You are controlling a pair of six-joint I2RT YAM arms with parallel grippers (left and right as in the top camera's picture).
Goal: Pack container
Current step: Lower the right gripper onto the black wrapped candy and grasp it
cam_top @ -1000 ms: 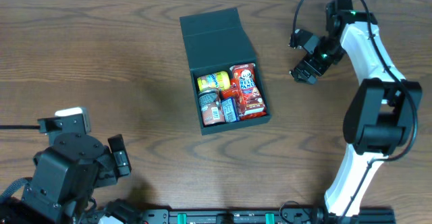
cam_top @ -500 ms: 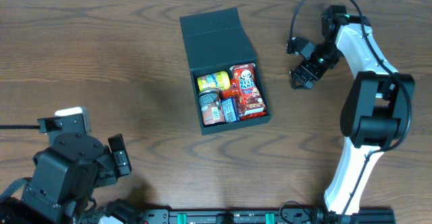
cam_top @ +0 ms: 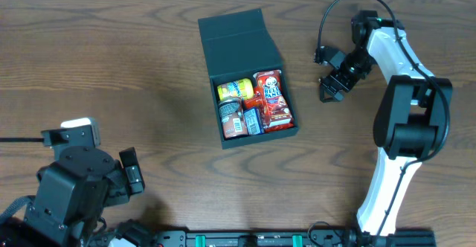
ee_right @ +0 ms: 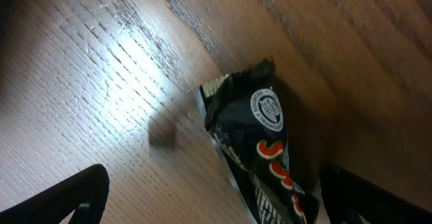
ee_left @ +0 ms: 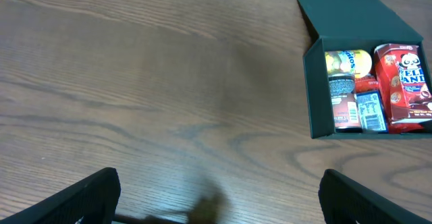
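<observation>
Right tool [cam_top: 332, 85] spread wide, gripping nothing, low over worktop [cam_top: 111, 68], to right of container [cam_top: 260, 137]. Left tool [ee_left: 219, 200] likewise spread and empty, well apart at near left.

Container sits mid-worktop. Lid [cam_top: 238, 39] laid back flat. Snacks cover floor: red packet [cam_top: 271, 98], yellow packet [cam_top: 236, 89], smaller ones.

Judge box light, stiff-walled cardboard, matte, not slippery. Lid loose on hinge; take it by free far edge, thin pinch.

Black packet [ee_right: 260, 143] lies flat on worktop between my right fingers. Soft glossy film, likely slick. Pinch across middle.
</observation>
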